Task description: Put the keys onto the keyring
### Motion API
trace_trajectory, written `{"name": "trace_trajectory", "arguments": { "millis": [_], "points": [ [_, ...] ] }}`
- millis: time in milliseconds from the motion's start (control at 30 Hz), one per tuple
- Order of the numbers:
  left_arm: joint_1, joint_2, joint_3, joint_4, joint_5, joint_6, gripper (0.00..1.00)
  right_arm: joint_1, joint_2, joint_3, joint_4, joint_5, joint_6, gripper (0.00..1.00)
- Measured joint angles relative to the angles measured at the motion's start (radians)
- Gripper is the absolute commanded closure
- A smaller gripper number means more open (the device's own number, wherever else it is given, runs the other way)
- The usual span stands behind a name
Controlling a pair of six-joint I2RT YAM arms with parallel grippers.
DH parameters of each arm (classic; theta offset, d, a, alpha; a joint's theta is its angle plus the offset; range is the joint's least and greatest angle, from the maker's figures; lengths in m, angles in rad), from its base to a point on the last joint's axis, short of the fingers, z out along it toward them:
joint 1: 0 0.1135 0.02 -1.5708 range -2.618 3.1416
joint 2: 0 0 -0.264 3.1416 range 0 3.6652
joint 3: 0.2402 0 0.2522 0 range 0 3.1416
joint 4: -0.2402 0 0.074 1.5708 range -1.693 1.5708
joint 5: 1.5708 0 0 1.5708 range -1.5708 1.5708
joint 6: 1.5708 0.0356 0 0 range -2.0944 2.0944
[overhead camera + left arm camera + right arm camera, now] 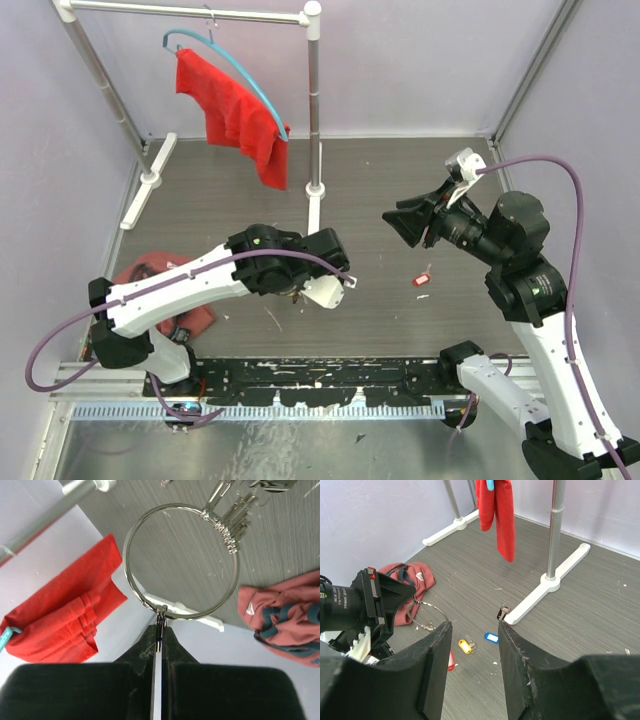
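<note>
Over mid-table (400, 180), left gripper (159, 630) pinches the keyring (126, 562) by a small metal clip on its wire rim, threaded keys (234, 522) bunched on the far side. Right gripper (475, 630) hangs apart, jaws parted and empty. A red-tagged key (422, 280) lies on the surface between the arms.

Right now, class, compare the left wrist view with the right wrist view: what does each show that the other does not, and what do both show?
Only the left wrist view: close up, the left gripper shut on a small metal clip on the thin silver wire ring, with small silver keys bunched on it. Only the right wrist view: the open right gripper, plus a yellow-tagged key and a blue-tagged key loose on the grey table. Both: the ring, red cloth, reddish-brown bag and white rack foot.
</note>
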Motion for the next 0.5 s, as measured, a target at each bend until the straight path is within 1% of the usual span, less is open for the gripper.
{"name": "trace_trajectory", "arguments": {
  "millis": [67,133,267,367,400,500],
  "points": [
    [0.006,0.000,-0.021,-0.019,-0.035,-0.004,1.00,0.000,0.000,0.000,-0.001,0.006,-0.002,0.52],
    [0.012,-0.018,-0.071,0.018,-0.090,0.011,1.00,0.000,0.000,0.000,-0.001,0.010,-0.002,0.52],
    [0.021,-0.118,-0.274,0.239,-0.196,0.150,1.00,0.000,-0.002,-0.001,-0.002,0.018,-0.002,0.52],
    [0.028,-0.206,-0.410,0.495,-0.237,0.338,1.00,0.000,-0.005,-0.001,-0.002,0.022,-0.002,0.52],
    [0.029,-0.246,-0.471,0.623,-0.236,0.420,1.00,0.000,-0.006,-0.001,-0.002,0.022,-0.003,0.52],
    [0.030,-0.341,-0.587,0.856,-0.198,0.613,1.00,0.000,-0.006,-0.001,-0.002,0.009,-0.015,0.49]
  ]
}}
